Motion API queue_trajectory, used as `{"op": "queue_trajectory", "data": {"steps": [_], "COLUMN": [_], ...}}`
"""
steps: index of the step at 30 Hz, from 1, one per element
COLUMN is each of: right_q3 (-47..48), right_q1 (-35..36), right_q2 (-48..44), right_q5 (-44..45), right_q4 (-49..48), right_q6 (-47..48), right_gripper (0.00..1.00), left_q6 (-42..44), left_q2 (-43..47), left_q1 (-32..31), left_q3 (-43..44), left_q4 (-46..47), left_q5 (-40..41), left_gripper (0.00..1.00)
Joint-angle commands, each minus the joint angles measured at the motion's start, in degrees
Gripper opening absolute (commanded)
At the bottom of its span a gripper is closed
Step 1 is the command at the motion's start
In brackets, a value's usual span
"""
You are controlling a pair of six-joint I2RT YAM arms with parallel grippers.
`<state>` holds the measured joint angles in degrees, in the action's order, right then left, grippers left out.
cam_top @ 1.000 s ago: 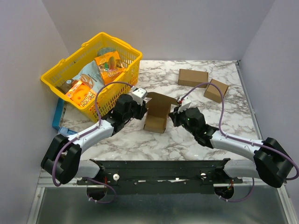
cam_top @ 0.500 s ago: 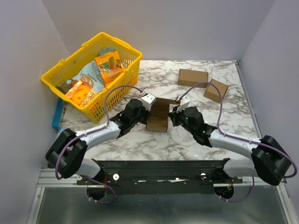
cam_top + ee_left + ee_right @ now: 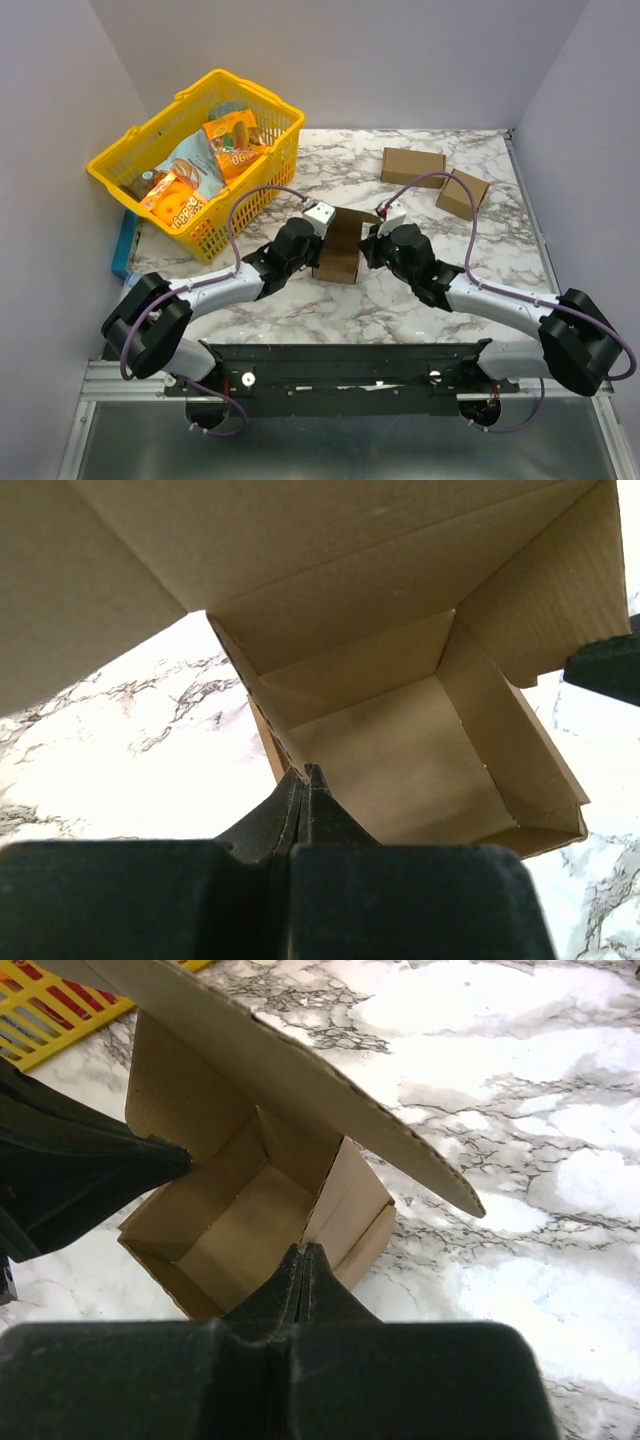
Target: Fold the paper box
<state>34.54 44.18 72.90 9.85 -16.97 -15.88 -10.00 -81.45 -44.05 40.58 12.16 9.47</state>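
Both arms reach low and inward across the table [image 3: 330,312], meeting at the box [image 3: 340,258] mid-table. The left gripper [image 3: 305,780] and right gripper [image 3: 302,1256] pinch opposite side walls, jaws pressed together.

The paper box [image 3: 338,250] sits mid-table [image 3: 300,310], between the left gripper [image 3: 314,252] at its left wall and the right gripper [image 3: 368,250] at its right. Far left stands a basket [image 3: 270,160] holding snack packs [image 3: 195,170]. Far right, behind the box, lie two cuboids [image 3: 412,166] [image 3: 462,194] just beside each other.
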Motion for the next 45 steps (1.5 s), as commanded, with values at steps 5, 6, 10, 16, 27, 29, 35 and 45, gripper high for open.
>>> {"op": "queue_trajectory", "data": {"steps": [5,6,10,16,27,29,35,45], "right_q3": [0.4,0.3,-1.1,-5.8,-9.3,-9.8,-10.1,-10.2], "right_q1": [0.5,0.5,0.5,0.7,1.1,1.2,1.5,1.9], "right_q2": [2.8,3.1,2.7,-0.1,-0.1,-0.1,-0.5,-1.0], "right_q5": [0.1,0.2,1.0,2.1,5.9,5.9,6.2,6.2], "right_q4": [1.2,1.1,1.9,1.9,-0.5,-1.1,-1.7,-1.9], "right_q6": [-5.2,-5.3,-5.3,-5.8,-5.3,-5.2,-5.3,-5.0], "right_gripper": [0.01,0.01,0.01,0.01,0.01,0.01,0.01,0.01], "left_q6": [-2.3,-2.5,-3.9,-6.3,-8.5,-8.5,-12.3,-28.4], "left_q2": [-0.4,-0.5,-0.4,1.3,20.6,24.9,35.7,22.7], "left_q1": [-1.0,-1.1,-1.6,-2.0,-2.0,-1.9,-1.2,-0.9], "left_q3": [-3.0,-3.2,-4.4,-6.2,-11.8,-13.5,-11.1,-4.8], "left_q4": [3.8,4.1,4.7,4.8,-2.7,-4.3,-11.5,-2.6], "left_q5": [1.8,2.1,2.3,2.9,-1.6,-2.4,-3.4,-1.3], "left_gripper": [0.0,0.0,0.0,0.0,0.57,0.68,0.82,0.99]}}
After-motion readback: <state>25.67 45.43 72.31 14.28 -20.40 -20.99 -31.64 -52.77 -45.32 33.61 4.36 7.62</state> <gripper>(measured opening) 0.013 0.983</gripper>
